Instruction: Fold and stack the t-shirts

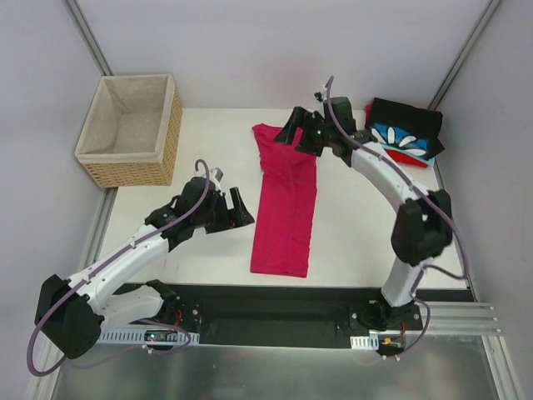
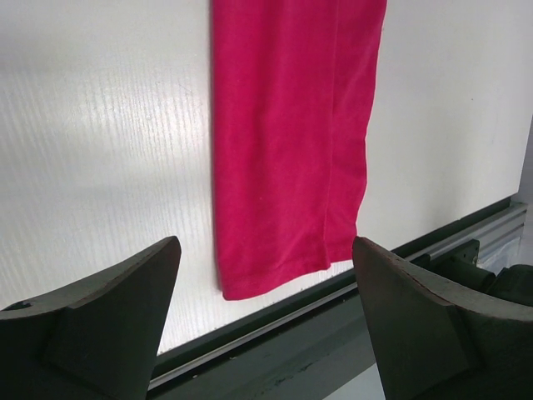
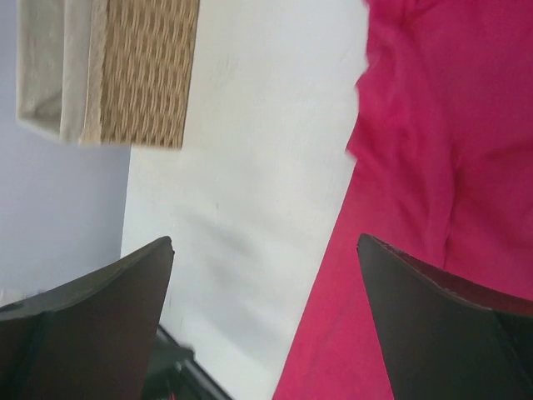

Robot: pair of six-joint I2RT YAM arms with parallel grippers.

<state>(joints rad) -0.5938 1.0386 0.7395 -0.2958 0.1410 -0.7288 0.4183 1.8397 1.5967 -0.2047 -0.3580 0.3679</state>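
Your magenta-pink t-shirt (image 1: 285,204) lies flat at the middle of the table (image 1: 208,142), folded lengthwise into a long narrow strip that runs from 12 o'clock down to 6 o'clock, its near hem close to the table's front edge. In the left wrist view that hem (image 2: 275,275) sits just short of the dark rail at the edge.

At about 1 o'clock from the strip, in the far right corner, you have the stack of folded t-shirts (image 1: 405,133): black on top, the blue one with white petals showing under it, and a sliver of red at the bottom.

The right gripper (image 1: 296,129) is over the strip's 12 o'clock end, jaws spread wide with nothing between them; whether it touches the cloth, you cannot tell. The left gripper (image 1: 233,204) hangs just beside the strip at its 9 o'clock, apart from the cloth, jaws also wide and empty.

The wicker basket (image 1: 141,171) with its beige lining stands at 10 o'clock, in the far left corner.
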